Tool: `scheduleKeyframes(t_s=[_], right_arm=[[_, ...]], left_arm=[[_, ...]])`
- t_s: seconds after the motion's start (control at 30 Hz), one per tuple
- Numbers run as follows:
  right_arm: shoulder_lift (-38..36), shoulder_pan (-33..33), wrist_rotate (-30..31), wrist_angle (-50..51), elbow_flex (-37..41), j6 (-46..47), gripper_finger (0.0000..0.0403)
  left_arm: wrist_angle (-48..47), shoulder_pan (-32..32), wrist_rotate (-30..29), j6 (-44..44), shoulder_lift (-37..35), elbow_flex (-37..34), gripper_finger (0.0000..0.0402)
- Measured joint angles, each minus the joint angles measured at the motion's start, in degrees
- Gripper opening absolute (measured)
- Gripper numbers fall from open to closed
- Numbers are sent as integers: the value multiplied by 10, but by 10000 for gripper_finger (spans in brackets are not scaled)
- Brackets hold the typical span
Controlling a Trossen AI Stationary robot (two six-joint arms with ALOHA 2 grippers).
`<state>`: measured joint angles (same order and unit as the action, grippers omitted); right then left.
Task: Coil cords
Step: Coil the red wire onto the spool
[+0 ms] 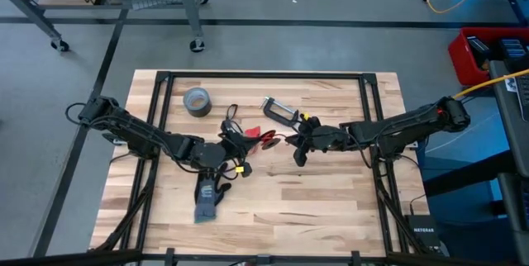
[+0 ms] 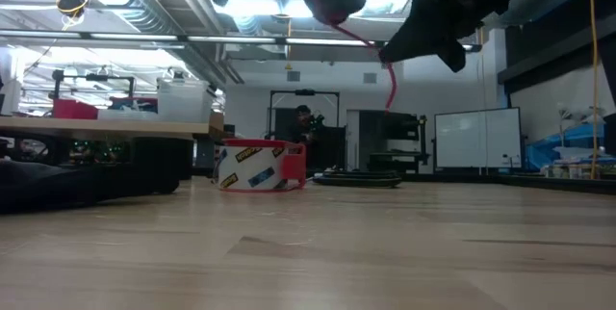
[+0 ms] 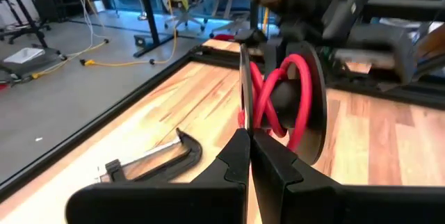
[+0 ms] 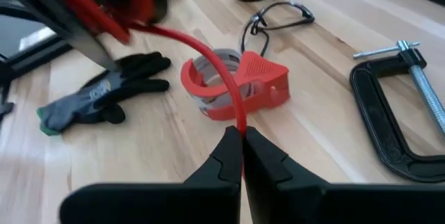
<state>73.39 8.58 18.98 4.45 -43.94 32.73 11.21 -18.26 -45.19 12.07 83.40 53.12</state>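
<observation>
One red cord (image 4: 208, 60), two closed grippers.

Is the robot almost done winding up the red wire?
Partly. Some red wire is already looped at the left gripper, which is shut on it. The right gripper is pinching the free end, raised above the table. The black-framed glasses lie untouched beside the tape roll.

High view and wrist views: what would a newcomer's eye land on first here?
The red cord, held above the table's middle between both arms: the right gripper is shut on one end, and the left gripper is shut beside its red loops. Below it lies a red tape dispenser, with a grey glove nearer the left arm and a C-clamp toward the far edge.
</observation>
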Motion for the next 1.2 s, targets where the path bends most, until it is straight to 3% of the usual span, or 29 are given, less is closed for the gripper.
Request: scheduleKeyframes(t_s=[0.47,0.8,1.2], right_arm=[[-9,0,-12,-87,0,0,5],[-9,0,-32,-180,0,1,5],[5,0,-34,-213,0,33,5]], left_arm=[[-76,12,0,61,0,0,0],[-76,12,2,62,0,0,0],[-78,16,2,76,0,0,0]])
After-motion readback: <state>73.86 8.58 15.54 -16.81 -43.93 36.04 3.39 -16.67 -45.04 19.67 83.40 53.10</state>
